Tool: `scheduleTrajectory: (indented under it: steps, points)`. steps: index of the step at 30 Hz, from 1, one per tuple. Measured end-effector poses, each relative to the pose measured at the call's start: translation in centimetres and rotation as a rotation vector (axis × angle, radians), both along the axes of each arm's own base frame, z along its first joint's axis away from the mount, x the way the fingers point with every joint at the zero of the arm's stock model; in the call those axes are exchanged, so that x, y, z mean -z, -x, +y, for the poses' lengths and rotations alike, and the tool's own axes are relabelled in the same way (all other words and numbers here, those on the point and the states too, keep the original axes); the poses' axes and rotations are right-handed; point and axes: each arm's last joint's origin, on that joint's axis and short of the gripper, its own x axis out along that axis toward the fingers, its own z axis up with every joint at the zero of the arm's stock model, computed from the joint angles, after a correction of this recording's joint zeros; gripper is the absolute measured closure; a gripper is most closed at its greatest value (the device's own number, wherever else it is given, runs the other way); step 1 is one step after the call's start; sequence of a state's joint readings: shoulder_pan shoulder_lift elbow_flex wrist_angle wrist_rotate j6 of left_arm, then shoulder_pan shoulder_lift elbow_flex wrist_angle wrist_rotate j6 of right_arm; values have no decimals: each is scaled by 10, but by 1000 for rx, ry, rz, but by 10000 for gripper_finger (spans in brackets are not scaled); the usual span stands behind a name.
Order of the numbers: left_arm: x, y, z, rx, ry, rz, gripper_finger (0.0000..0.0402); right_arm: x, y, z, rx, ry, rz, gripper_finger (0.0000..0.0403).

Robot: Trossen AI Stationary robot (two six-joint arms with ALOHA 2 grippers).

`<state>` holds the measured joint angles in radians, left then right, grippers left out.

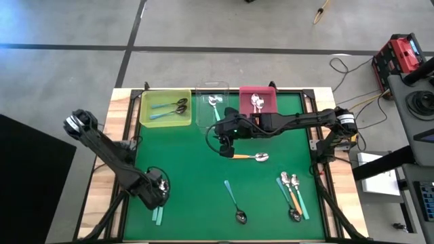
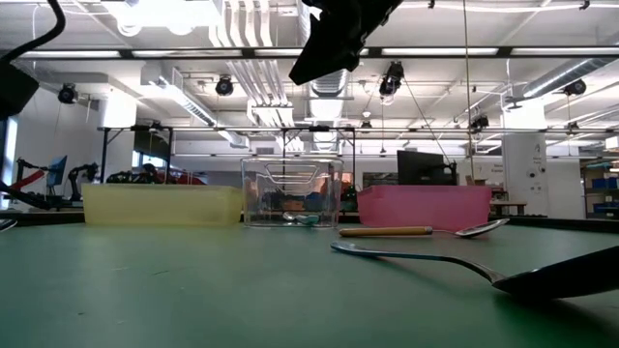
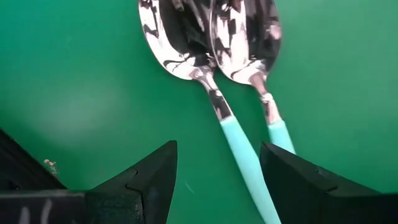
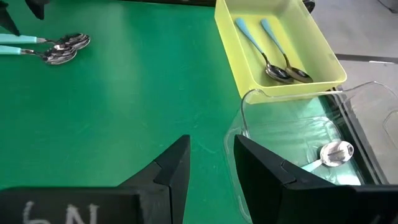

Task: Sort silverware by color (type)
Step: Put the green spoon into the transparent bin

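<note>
The silverware is spread over the green worktop (image 1: 196, 176) and three bins along its far edge. The yellow bin (image 1: 165, 108) holds two teal-handled spoons (image 4: 273, 53) side by side, the clear bin (image 1: 211, 105) holds one spoon with a pale handle (image 4: 329, 154), and the pink bin (image 1: 258, 100) holds what look like two silver-bowled spoons (image 1: 257, 102), though their handles are hard to make out from above. On the mat, an orange-handled spoon (image 1: 249, 157) lies near the middle, a teal-handled spoon with a dark bowl (image 1: 234, 201) lies toward the near edge, and a cluster of teal and orange spoons (image 1: 291, 195) sits at the near right corner.

The left end effector (image 3: 214, 180) is low over the near left corner, fingers about half open and holding nothing, with a pair of teal-handled, shiny-bowled spoons (image 3: 211, 43) lying touching each other just ahead of it on the mat. The right end effector (image 4: 211, 165) hangs above the mat just in front of the clear bin, beside the orange-handled spoon's handle end, its fingers parted by a narrow gap with nothing between them
</note>
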<state>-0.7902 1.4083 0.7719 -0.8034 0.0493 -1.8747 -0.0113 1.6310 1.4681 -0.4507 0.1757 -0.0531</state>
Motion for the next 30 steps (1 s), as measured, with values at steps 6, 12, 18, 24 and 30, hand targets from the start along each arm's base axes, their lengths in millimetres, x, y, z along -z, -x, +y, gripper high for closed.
scheduleTrajectory:
  steps: [6, 12, 18, 24, 30]
  points:
    - [12, -6, -6, -11, -10, 15, 192, 0, 0, 0, 0, 0, 1, 287]
    - [21, -7, -7, -20, -41, 47, 192, 0, 0, 0, 1, 0, 0, 287]
    - [27, -8, -8, -27, -58, 64, 208, 0, 0, 0, 5, -5, -1, 287]
    - [27, -8, -9, -28, -56, 63, 271, 0, 0, 0, 11, -12, -2, 287]
    - [27, -8, -8, -28, -70, 69, 342, 0, 0, 0, 12, -14, -2, 287]
